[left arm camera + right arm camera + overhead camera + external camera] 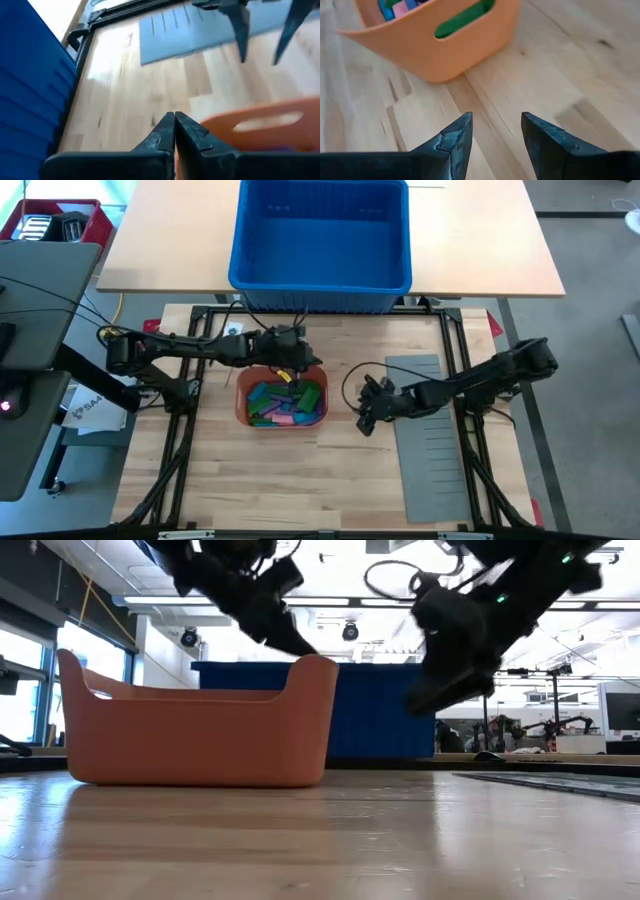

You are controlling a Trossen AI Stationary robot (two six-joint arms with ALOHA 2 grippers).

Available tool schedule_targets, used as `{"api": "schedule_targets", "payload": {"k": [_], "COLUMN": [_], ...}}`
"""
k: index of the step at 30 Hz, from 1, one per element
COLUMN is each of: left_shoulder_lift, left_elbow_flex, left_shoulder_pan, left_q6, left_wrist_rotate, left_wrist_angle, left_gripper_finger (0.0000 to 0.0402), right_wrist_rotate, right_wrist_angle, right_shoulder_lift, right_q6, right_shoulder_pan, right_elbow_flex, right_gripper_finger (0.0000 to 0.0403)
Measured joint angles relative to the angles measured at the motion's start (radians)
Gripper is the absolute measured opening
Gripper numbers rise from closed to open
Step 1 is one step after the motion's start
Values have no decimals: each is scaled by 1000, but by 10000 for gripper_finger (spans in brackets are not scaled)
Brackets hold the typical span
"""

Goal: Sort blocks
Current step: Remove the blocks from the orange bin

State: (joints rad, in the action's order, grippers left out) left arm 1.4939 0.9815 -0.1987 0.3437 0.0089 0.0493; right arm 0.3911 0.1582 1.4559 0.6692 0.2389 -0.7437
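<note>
Both claws hung beside the orange tray of blocks, neither one grasping anything.

The left claw (174,131) was clenched, its fingertips pressed together with nothing between them, hanging over the far rim of the orange tray (241,404). The blocks (283,401), green, pink, purple and blue, lay heaped inside that tray, just below and before this claw. The right claw (496,131) stood released, fingers apart, above bare counter (300,480) just beside the tray's other end; a green block (464,18) showed through the tray's handle slot ahead of it. Behind the right claw lay the grey slotted divider sheet (432,445). A large blue bin (320,245) stood beyond the tray.
</note>
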Motion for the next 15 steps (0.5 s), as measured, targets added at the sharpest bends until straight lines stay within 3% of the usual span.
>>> {"api": "schedule_targets", "payload": {"k": [3, 6, 9, 15], "left_shoulder_lift": [-7, -6, -7, 45], "left_elbow_flex": [75, 168, 218, 223], "left_shoulder_pan": [22, 47, 41, -66], "left_q6": [-109, -156, -207, -203], "left_wrist_rotate": [-26, -162, -250, -137], "left_wrist_angle": [174, 451, 607, 698], "left_gripper_finger": [19, 60, 112, 189], "right_wrist_rotate": [29, 59, 79, 74], "right_wrist_angle": [74, 83, 73, 70], "right_shoulder_lift": [-64, -104, -121, -121], "right_q6": [11, 2, -19, -43], "right_shoulder_pan": [19, 26, 26, 27], "right_elbow_flex": [0, 0, 0, 0], "right_gripper_finger": [165, 165, 165, 165]}}
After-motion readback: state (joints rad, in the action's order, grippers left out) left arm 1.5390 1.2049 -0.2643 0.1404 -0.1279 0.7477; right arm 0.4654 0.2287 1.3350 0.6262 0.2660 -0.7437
